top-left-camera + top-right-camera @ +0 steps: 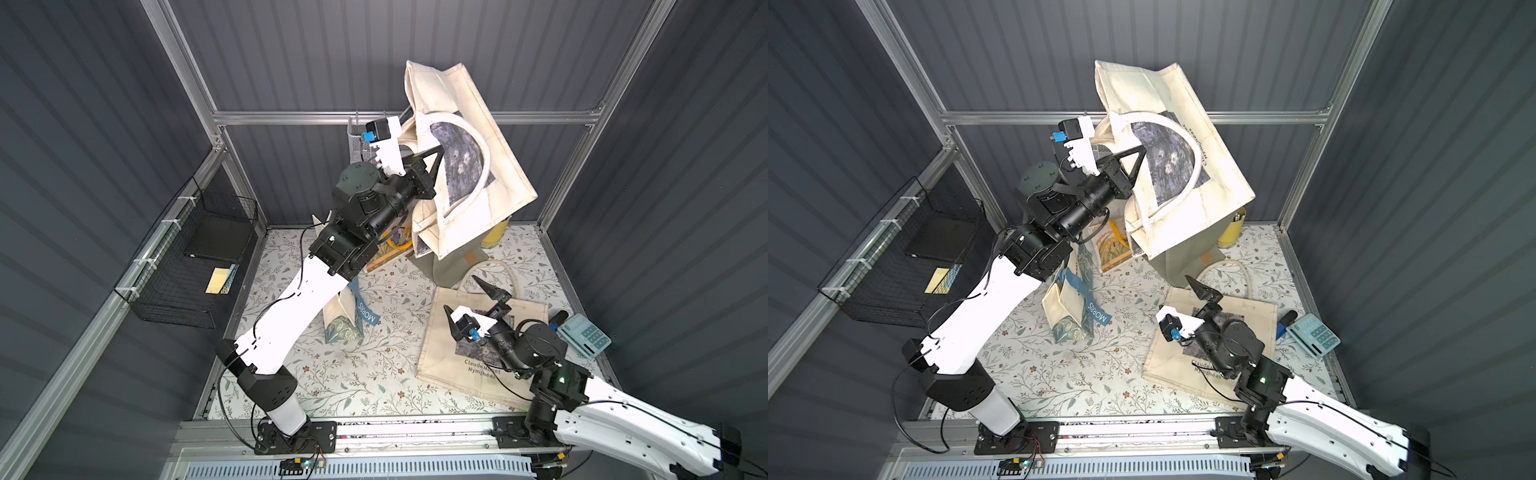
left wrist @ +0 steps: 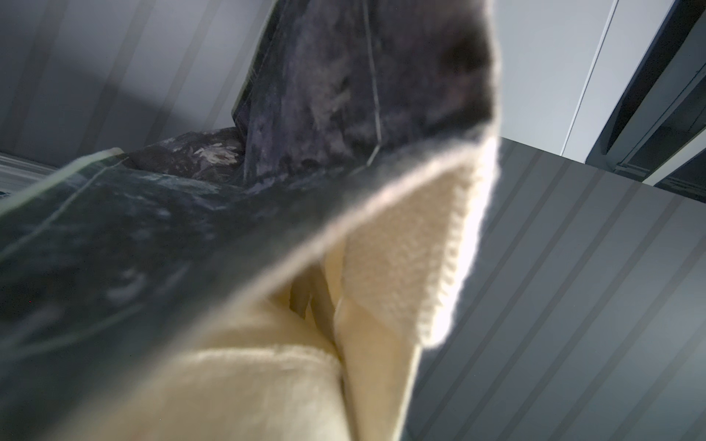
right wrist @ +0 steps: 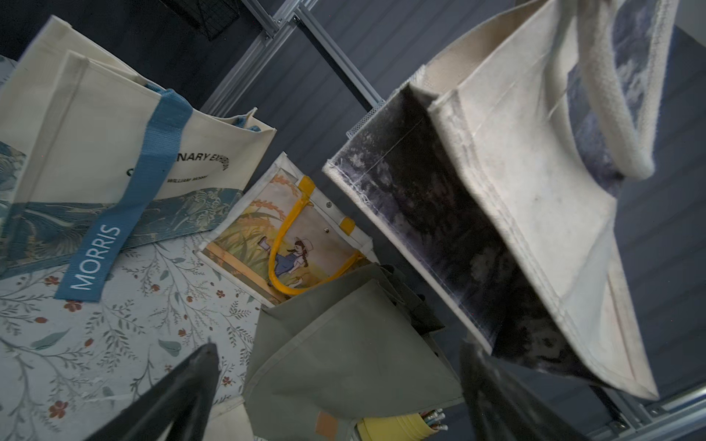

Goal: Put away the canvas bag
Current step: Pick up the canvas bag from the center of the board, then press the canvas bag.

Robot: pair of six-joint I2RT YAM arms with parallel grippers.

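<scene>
**Bag aloft, not yet stowed**

Near right, the right gripper [image 1: 459, 292] hangs spread wide and empty above a second tote [image 1: 465, 357] lying flat on the table [image 1: 353, 374]. Far centre, the left gripper [image 1: 437, 158] is clenched on the canvas bag [image 1: 503, 183], which dangles clear of the table by the back rail [image 1: 291, 117]. Lifting looks done. Stowing is left, with no destination evident. Fabric hides the exact pinch point, and the left wrist view is mostly blurred cloth.

Bench [image 1: 353, 374]: front middle bare, passable. Back blocked: canvas bag [image 1: 469, 104] hanging over green bag [image 1: 449, 270]. Morris bag [image 1: 345, 320] on the left.
</scene>
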